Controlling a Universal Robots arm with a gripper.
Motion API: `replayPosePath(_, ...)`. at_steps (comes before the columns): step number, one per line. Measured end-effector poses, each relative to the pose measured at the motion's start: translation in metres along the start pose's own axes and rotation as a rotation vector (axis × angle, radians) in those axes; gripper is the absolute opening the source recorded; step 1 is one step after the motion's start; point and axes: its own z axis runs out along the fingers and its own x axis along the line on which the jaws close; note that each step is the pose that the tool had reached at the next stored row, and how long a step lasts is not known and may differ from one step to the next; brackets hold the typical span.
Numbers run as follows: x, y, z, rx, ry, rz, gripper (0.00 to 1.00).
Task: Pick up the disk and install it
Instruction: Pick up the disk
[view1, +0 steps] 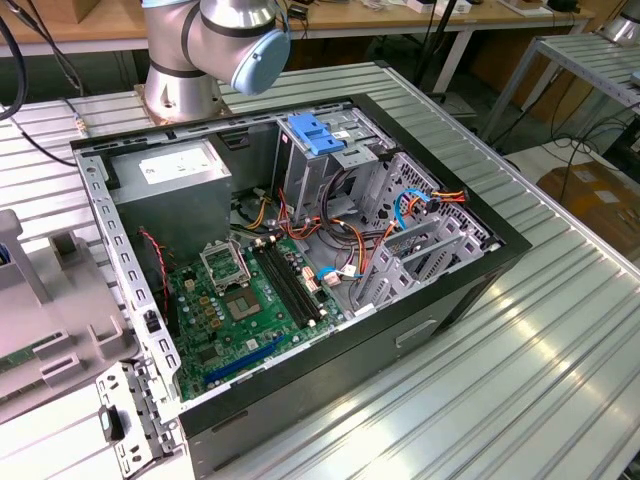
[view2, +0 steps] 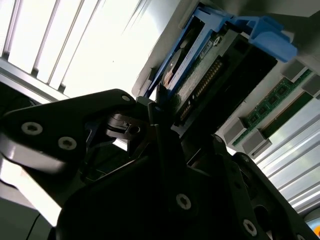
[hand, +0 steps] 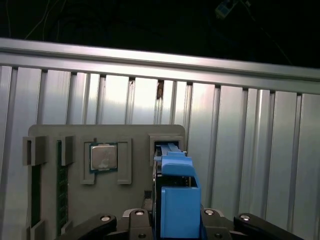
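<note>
The disk (hand: 175, 200), a dark drive in a bright blue carrier, stands on edge in a slot of a grey holder (hand: 135, 135) in the first wrist view. My gripper (hand: 176, 222) straddles it, its black fingers (hand: 137, 220) pressed against both sides of the carrier. In the second wrist view the disk (view2: 200, 75) rises out of the holder with its connector edge showing. There the gripper (view2: 185, 125) is closed around its lower end. The open computer case (view1: 455, 290) lies on the table in the exterior view.
The grey holder (view1: 40, 330) sits at the exterior view's left, also carrying a processor chip (hand: 103, 157) and memory sticks (view2: 280, 100). Inside the case are a motherboard (view1: 240, 300), power supply (view1: 170, 180), cables, and a drive cage with a blue latch (view1: 313, 133). The arm's base (view1: 185, 80) stands behind.
</note>
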Motion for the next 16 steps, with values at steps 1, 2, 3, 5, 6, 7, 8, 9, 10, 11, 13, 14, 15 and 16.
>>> replayPosePath(1,0.0,0.0,-0.0005,0.0,0.0,0.0,0.36)
replayPosePath(2,-0.0001,0.0,-0.0011,0.0,0.0,0.0,0.36)
replayPosePath(3,-0.0001,0.0001,-0.0016,0.0,0.0,0.0,0.36)
replayPosePath(5,-0.0001,0.0001,-0.0027,0.0001,0.0,0.0,0.36)
replayPosePath(6,-0.0001,0.0001,-0.0031,0.0002,0.0,0.0,0.36)
replayPosePath(7,-0.0002,0.0002,-0.0043,0.0001,0.0,0.0,0.36)
replayPosePath(8,-0.0002,0.0002,-0.0048,0.0001,0.0,0.0,0.36)
replayPosePath(9,-0.0002,0.0002,-0.0054,0.0,0.0,0.0,0.36)
replayPosePath(10,-0.0003,0.0002,-0.0068,0.0001,0.0,0.0,0.36)
replayPosePath(11,-0.0003,0.0003,-0.0076,0.0,0.0,0.0,0.36)
replayPosePath(13,-0.0003,0.0003,-0.0087,0.0,0.0,0.0,0.36)
replayPosePath(14,-0.0003,0.0003,-0.0093,0.0001,-0.0001,0.0,0.36)
replayPosePath(15,-0.0004,0.0004,-0.0098,0.0001,0.0,0.0,0.36)
replayPosePath(16,-0.0004,0.0004,-0.0102,0.0001,0.0,0.0,0.36)
